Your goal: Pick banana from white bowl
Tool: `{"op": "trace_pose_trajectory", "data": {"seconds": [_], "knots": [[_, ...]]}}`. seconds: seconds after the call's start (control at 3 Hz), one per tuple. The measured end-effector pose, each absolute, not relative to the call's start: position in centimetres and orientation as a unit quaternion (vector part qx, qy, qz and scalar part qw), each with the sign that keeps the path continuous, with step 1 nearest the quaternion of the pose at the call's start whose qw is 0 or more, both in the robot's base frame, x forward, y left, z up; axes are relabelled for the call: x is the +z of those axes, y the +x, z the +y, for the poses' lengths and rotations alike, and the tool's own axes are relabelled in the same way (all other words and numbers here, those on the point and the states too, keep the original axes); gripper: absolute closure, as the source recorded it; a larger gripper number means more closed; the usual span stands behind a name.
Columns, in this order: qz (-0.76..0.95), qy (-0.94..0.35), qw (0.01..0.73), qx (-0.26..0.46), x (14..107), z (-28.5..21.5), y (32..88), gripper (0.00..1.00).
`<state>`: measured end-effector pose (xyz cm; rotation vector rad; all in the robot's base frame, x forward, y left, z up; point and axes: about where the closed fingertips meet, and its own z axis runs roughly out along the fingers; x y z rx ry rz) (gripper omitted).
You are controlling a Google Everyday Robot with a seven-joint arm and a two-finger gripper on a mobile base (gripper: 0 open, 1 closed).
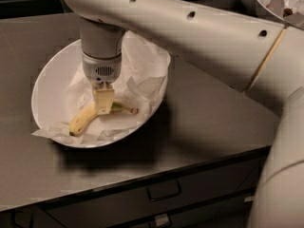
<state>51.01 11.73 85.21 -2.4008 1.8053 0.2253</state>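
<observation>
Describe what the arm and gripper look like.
The arm is a thick, off-white rounded shell with small dark holes and a thin tan seam. Its cylindrical wrist has a grey band and a dotted vent. The gripper, over the banana in the white bowl, ends in pale yellow.

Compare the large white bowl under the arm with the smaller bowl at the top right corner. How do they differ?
The large white bowl is wide and shallow; the smaller bowl looks deeper. The large one is lined with crumpled paper and holds a banana; the smaller holds dark food bits. The hand is down inside the large bowl, at the banana, far from the smaller one. Both are white.
</observation>
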Motion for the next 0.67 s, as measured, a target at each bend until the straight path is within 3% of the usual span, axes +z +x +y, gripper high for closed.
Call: {"op": "trace_pose_trajectory", "data": {"seconds": [0.33, 0.67], "knots": [[0.598, -0.795, 0.065, 0.075, 85.21, 11.73, 51.01, 0.94], [0.598, -0.795, 0.065, 0.075, 85.22, 11.73, 51.01, 1.00]]}}
